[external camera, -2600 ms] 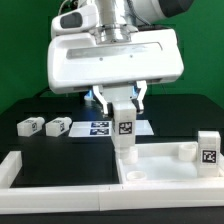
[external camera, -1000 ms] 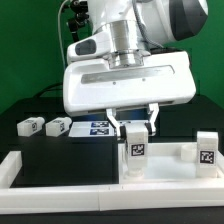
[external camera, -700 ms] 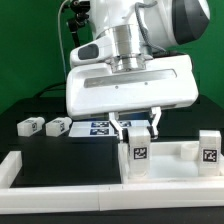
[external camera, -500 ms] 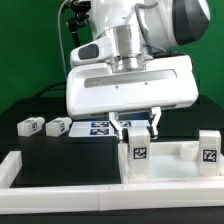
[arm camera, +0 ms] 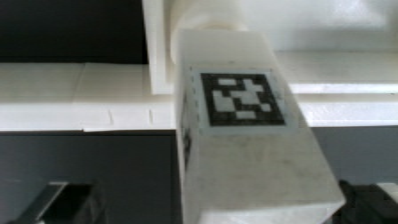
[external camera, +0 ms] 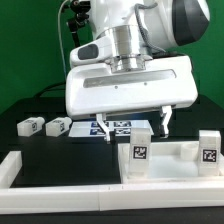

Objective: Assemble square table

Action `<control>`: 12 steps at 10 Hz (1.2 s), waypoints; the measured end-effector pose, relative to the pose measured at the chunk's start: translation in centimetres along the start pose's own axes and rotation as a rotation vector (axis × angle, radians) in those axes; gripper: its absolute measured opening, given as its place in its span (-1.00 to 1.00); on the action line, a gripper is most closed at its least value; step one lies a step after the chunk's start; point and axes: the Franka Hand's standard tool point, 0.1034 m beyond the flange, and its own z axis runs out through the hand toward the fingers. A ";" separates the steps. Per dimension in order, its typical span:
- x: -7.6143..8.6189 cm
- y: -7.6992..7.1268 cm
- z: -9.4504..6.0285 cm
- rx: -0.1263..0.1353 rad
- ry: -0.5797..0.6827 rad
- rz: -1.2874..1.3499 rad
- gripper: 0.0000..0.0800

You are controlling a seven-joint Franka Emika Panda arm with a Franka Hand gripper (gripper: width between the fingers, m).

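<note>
gripper point(external camera: 134, 128): jaws spread, flanked leg point(external camera: 137, 150) without touching | leg: stood upright in top's point(external camera: 170, 172) corner at exterior view's left | second leg point(external camera: 208, 150): upright at top's near right corner | two legs point(external camera: 29, 126): lay by table's point(external camera: 60, 152) edge, exterior view's left

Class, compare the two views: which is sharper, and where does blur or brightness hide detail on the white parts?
Exterior view: the upright leg is sharp, but the white tabletop is evenly bright, with faint edges. Wrist view: the same leg fills the middle of the frame, and its tag looks soft and grainy.
</note>
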 end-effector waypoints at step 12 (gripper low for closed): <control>-0.4 -0.6 0.2 0.023 -0.034 0.054 0.62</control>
